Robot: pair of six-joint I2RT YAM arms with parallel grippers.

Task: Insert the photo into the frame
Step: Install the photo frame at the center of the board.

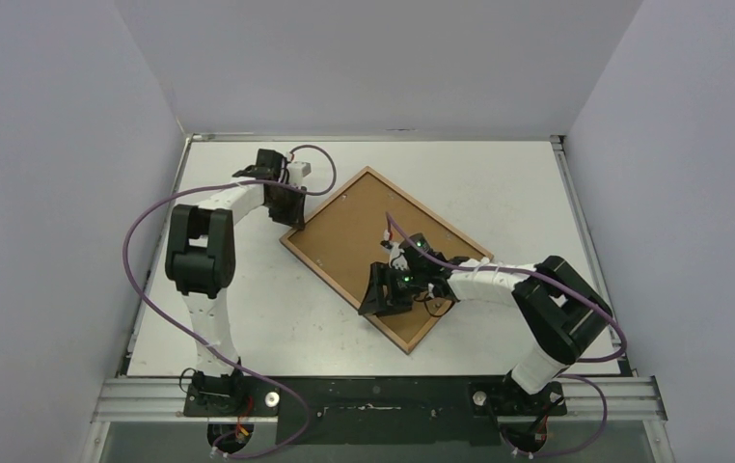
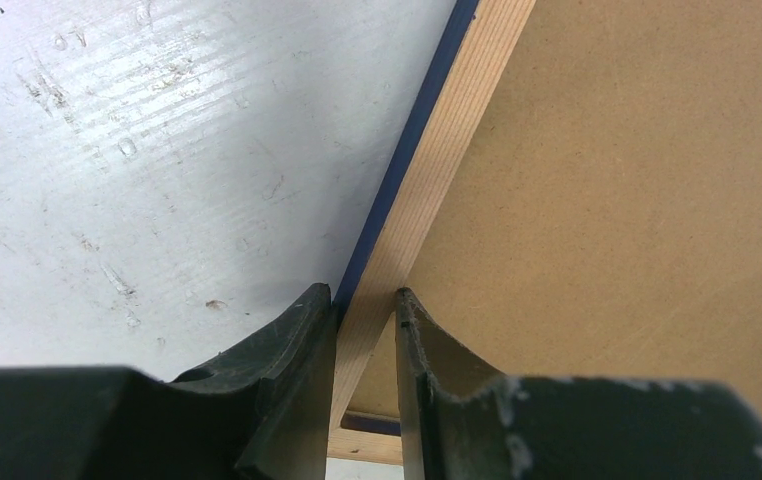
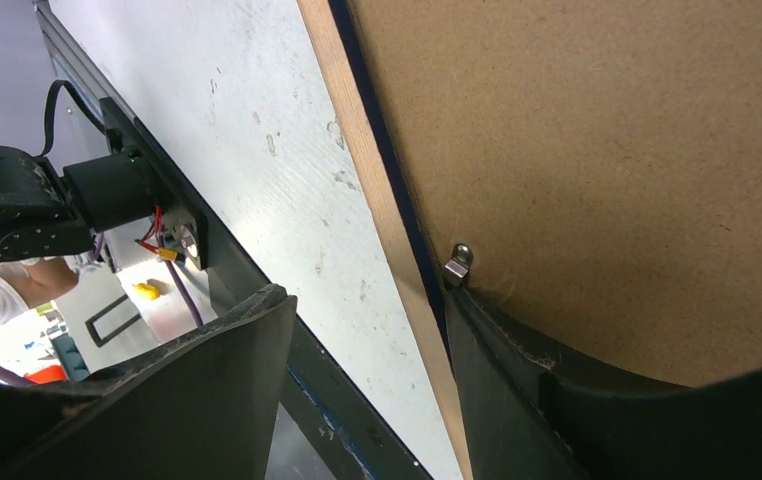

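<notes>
White scuffed table [image 1: 277, 318], frame [image 1: 327, 207] lying on it, brown back up

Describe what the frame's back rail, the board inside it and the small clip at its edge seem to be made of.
The frame: light wood, straight grain showing, bare-looking behind, navy paint on its outer edge. The board: probably fibreboard, matt brown, finely speckled, no grain. The clip: likely metal, silvery and shiny.

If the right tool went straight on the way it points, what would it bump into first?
The right tool would most likely hit the frame, whose wooden rim its open jaws straddle. Depth is hard to judge.
</notes>
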